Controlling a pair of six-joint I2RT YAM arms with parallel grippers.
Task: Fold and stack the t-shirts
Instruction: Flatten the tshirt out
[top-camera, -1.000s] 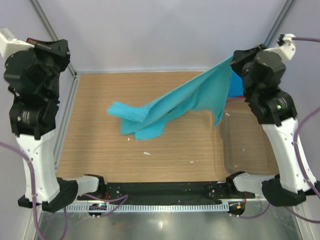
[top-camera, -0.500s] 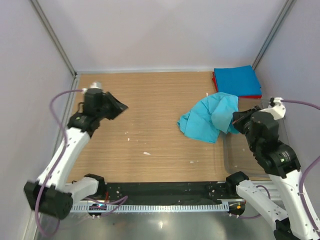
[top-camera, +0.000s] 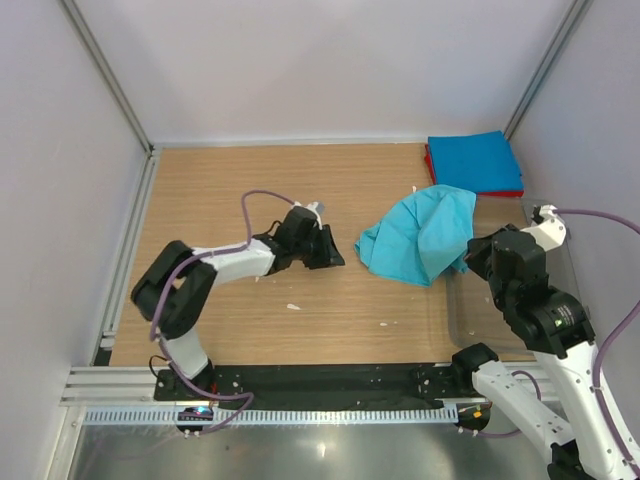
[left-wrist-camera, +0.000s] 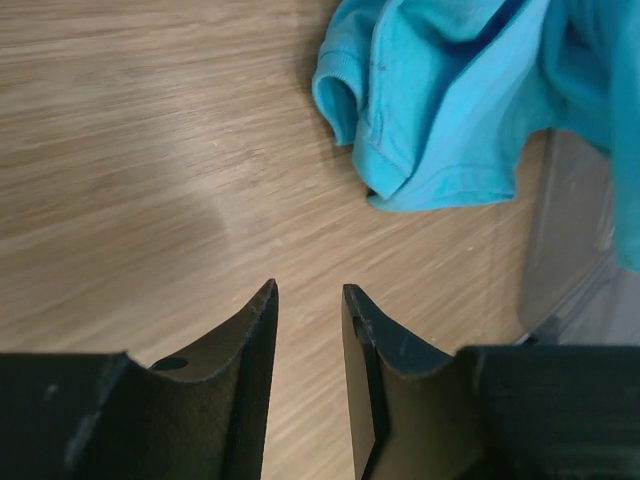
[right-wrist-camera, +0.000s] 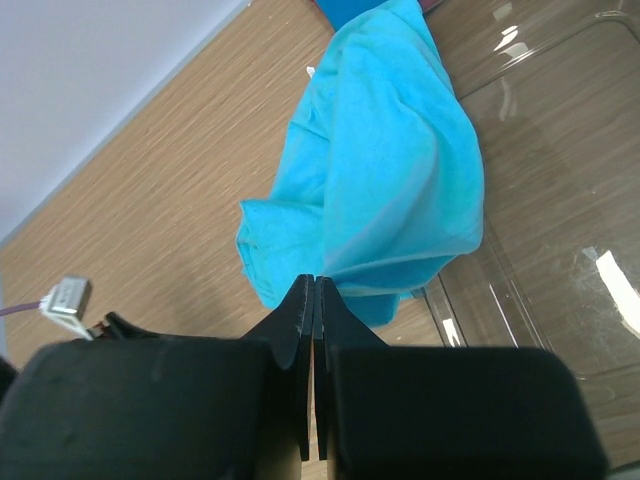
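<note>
The teal t-shirt (top-camera: 420, 235) lies crumpled right of the table's middle, its right side held up by my right gripper. It also shows in the left wrist view (left-wrist-camera: 450, 100) and the right wrist view (right-wrist-camera: 390, 150). My right gripper (top-camera: 472, 258) (right-wrist-camera: 314, 280) is shut, its tips pinching the shirt's near fold. My left gripper (top-camera: 335, 258) (left-wrist-camera: 308, 290) moves low over the wood just left of the shirt, open a little, with nothing between its fingers. A folded blue t-shirt (top-camera: 470, 160) rests on a folded red one (top-camera: 428, 163) in the far right corner.
A clear plastic tub (top-camera: 470, 320) (right-wrist-camera: 540, 200) stands on the right, under my right arm. The left arm's cable (top-camera: 262, 195) loops over the table. Small white specks (top-camera: 293, 306) dot the wood. Metal rails (top-camera: 130, 240) and walls fence the table.
A second ago the teal shirt hung stretched from the raised right gripper; it now hangs lower, its bottom part on the table. The left arm swung down to the table middle and its jaws parted.
</note>
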